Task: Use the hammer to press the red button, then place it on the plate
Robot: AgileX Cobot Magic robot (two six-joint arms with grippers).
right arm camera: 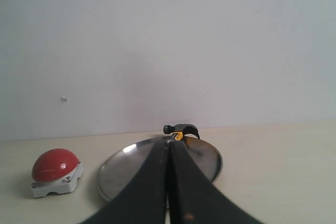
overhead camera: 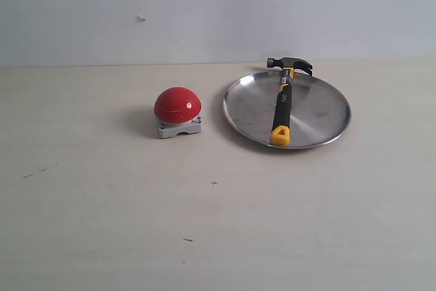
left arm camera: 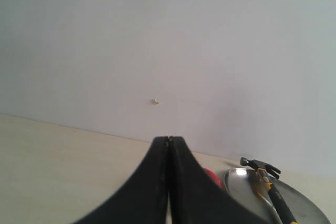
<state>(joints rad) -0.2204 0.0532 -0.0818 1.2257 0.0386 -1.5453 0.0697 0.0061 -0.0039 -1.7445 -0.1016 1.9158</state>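
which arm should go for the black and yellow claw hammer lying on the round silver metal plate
Right. The claw hammer and silver plate sit on that arm's side, straight ahead of the shut right gripper; the left gripper would likely have to reach across.

Shiny metal plate (overhead camera: 327, 117), glossy red button (overhead camera: 177, 103), matt pale table (overhead camera: 102, 223)

The closed hand (right arm camera: 169, 144) hangs before the plate (right arm camera: 123, 169); the hammer (right arm camera: 181, 128) shows its head at the plate's far rim, the red button (right arm camera: 55, 165) beside the plate.
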